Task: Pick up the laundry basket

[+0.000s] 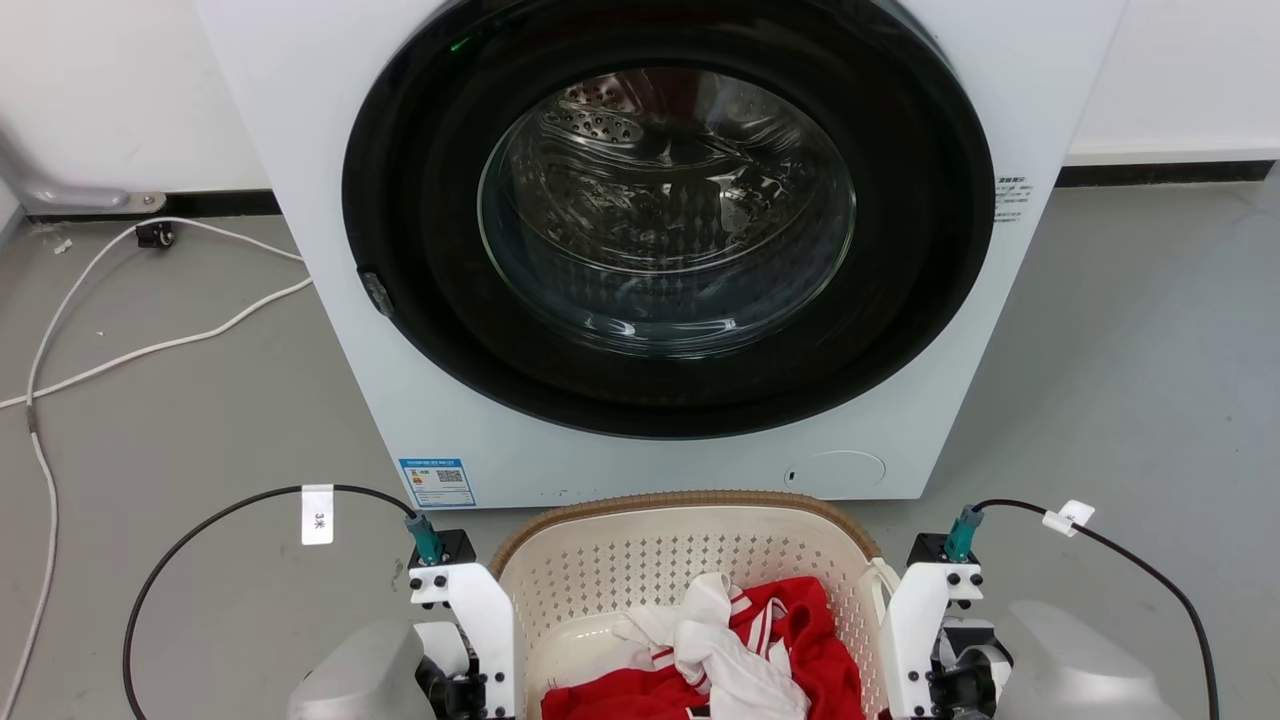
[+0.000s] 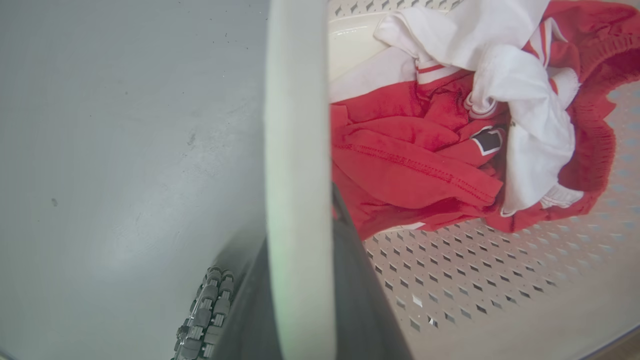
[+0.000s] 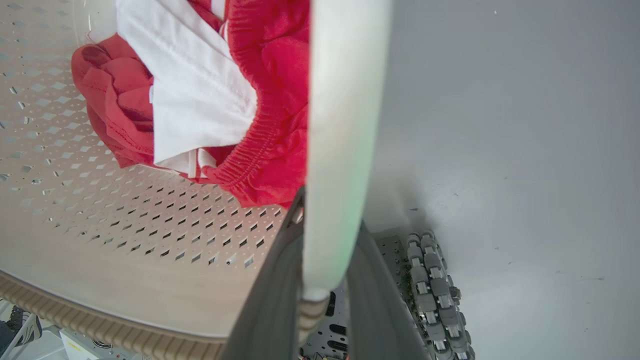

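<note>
**Item: laundry basket** [image 1: 680, 560]. Cream-white perforated plastic with a brown woven-look rim [image 1: 690, 497]. It stands at the bottom centre of the head view, just in front of the washing machine [image 1: 420, 440] and between the two arms. Whether its base touches the floor [image 1: 180, 420] cannot be told.

**Contents:** a crumpled red garment [image 1: 800, 640] with a white garment [image 1: 715, 640] lying over it, heaped toward the robot's side of the basket.

**Left claw** [image 2: 300, 225]. Clenched on the basket's white left handle [image 2: 300, 125]. The handle runs as a pale band up the left wrist view, with one dark finger [image 2: 365, 300] pressed to its inner face and the other on its outer face.

**Right claw** [image 3: 332, 215]. Grasping the white right handle [image 3: 345, 100] in the same way, one finger [image 3: 270, 300] on the basket's inner side and one outside. The brown rim shows along the lower left of that view.

**Surroundings:**
- The washing machine is white, with a round black-framed glass door [image 1: 665, 210], shut, and a blue sticker [image 1: 437, 482] low on its front.
- A white cable [image 1: 150, 348] trails across the grey floor on the left.
- A black cable with a white tag [image 1: 317, 515] loops to the left wrist.
- A grey roller wheel [image 3: 435, 295] shows on the floor beside the right handle.
</note>
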